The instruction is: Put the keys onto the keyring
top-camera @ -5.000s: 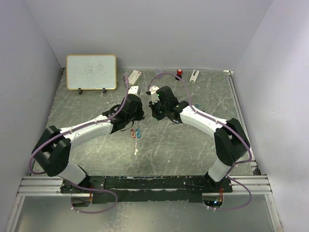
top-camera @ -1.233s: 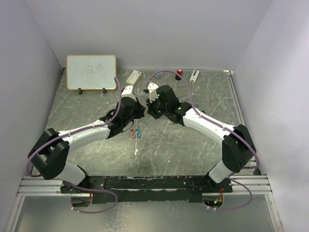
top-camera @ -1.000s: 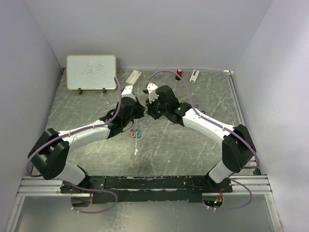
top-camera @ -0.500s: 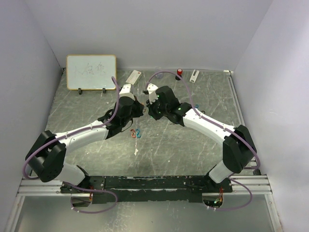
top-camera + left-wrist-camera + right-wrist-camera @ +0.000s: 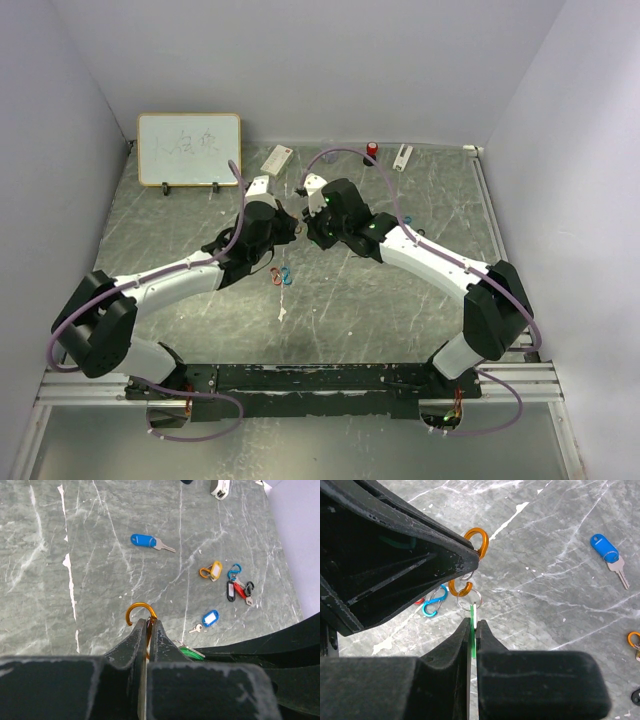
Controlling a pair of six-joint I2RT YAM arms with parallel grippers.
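Observation:
My left gripper point(image 5: 148, 622) is shut on the keyring, an orange carabiner point(image 5: 141, 611) that sticks out past its tips. My right gripper point(image 5: 472, 622) is shut on a key's green tag point(image 5: 472, 626). The tag's small silver ring point(image 5: 470, 600) meets the lower hook of the orange carabiner point(image 5: 460, 587); whether it is threaded on I cannot tell. In the top view both grippers point(image 5: 288, 228) point(image 5: 312, 228) meet tip to tip above the table's middle. Other keys lie on the table: a blue-tagged key point(image 5: 145, 541), a second blue-tagged key point(image 5: 210, 617), and a yellow-tagged one point(image 5: 215, 571).
Black and red tags point(image 5: 239, 589) lie beside a blue carabiner point(image 5: 233, 571). A blue and a red carabiner point(image 5: 282, 275) lie under the left arm. A whiteboard point(image 5: 189, 149), white boxes point(image 5: 277, 157) point(image 5: 403, 156) and a red object point(image 5: 371, 150) line the back edge.
The left arm's wrist has shifted slightly left and toward the back. Both grippers stay shut and close together.

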